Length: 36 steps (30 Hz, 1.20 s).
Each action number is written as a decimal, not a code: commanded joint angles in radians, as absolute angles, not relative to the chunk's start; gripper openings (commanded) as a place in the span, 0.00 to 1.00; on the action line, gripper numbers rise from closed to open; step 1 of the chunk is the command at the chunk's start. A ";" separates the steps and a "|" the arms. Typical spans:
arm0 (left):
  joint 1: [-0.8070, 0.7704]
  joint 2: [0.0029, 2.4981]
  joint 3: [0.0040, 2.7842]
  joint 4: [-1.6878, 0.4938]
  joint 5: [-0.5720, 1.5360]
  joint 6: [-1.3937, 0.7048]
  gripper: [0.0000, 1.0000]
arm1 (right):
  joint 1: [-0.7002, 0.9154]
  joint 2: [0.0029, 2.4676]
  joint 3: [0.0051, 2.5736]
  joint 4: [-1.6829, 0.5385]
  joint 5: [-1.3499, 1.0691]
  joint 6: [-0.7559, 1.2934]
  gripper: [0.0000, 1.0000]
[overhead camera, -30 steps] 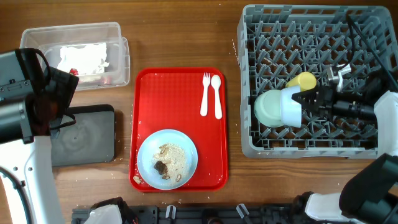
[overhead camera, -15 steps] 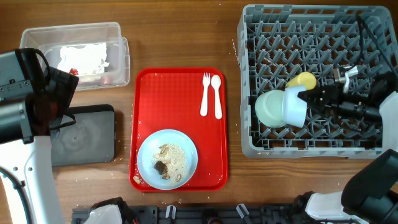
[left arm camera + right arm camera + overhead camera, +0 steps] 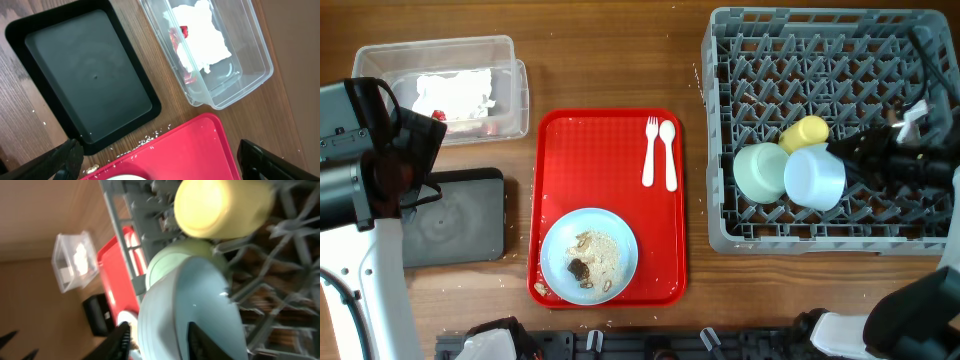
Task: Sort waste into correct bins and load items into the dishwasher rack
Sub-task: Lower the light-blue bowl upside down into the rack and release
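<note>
The light blue bowl (image 3: 815, 178) lies on its side in the dishwasher rack (image 3: 820, 45), touching the mint green bowl (image 3: 758, 172) on its left, just beside the yellow cup (image 3: 806, 130). My right fingers (image 3: 121, 341) reach in from its right, partly spread astride its rim; I cannot tell whether they grip it. I judge the way out is straight back rightward. My left fingers (image 3: 65, 157) hang wide and empty by the black tray (image 3: 85, 75).
</note>
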<state>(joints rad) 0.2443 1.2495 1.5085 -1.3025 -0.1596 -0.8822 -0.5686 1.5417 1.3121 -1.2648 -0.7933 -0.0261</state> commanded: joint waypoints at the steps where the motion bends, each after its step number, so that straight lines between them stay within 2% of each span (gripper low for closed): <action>1: 0.249 1.243 1.511 -1.303 -0.173 -0.899 1.00 | -0.570 1.475 1.404 -1.261 -0.631 0.091 0.48; 3: 0.249 1.243 1.511 -1.303 -0.173 -0.899 1.00 | -0.570 1.446 1.424 -1.261 -0.590 0.116 0.59; 4: 0.249 1.243 1.511 -1.303 -0.173 -0.899 1.00 | -0.570 1.435 1.426 -1.261 -0.590 0.116 0.61; 11: 0.249 1.243 1.511 -1.303 -0.173 -0.899 1.00 | -0.523 1.411 1.425 -1.314 -0.566 0.087 0.55; 18: 0.249 1.243 1.511 -1.303 -0.173 -0.899 1.00 | -0.383 1.412 1.398 -1.303 -0.355 0.175 0.54; 20: 0.249 1.243 1.511 -1.303 -0.173 -0.899 1.00 | -0.339 1.414 1.391 -1.297 -0.245 0.259 0.50; 21: 0.249 1.243 1.511 -1.303 -0.173 -0.898 1.00 | -0.320 1.416 1.386 -1.295 -0.121 0.338 0.39; 23: 0.249 1.243 1.511 -1.303 -0.173 -0.899 1.00 | -0.317 1.416 1.371 -1.286 0.004 0.424 0.35; 29: 0.249 1.243 1.511 -1.303 -0.173 -0.899 1.00 | -0.320 1.419 1.256 -1.240 0.013 0.444 0.06; 36: 0.249 1.243 1.511 -1.303 -0.173 -0.898 1.00 | -0.320 1.435 1.216 -1.144 -0.127 0.452 0.04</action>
<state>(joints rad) 0.2443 1.2495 1.5085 -1.3022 -0.1596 -0.8822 -0.3202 1.4220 1.2217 -1.1812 -0.0597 0.4267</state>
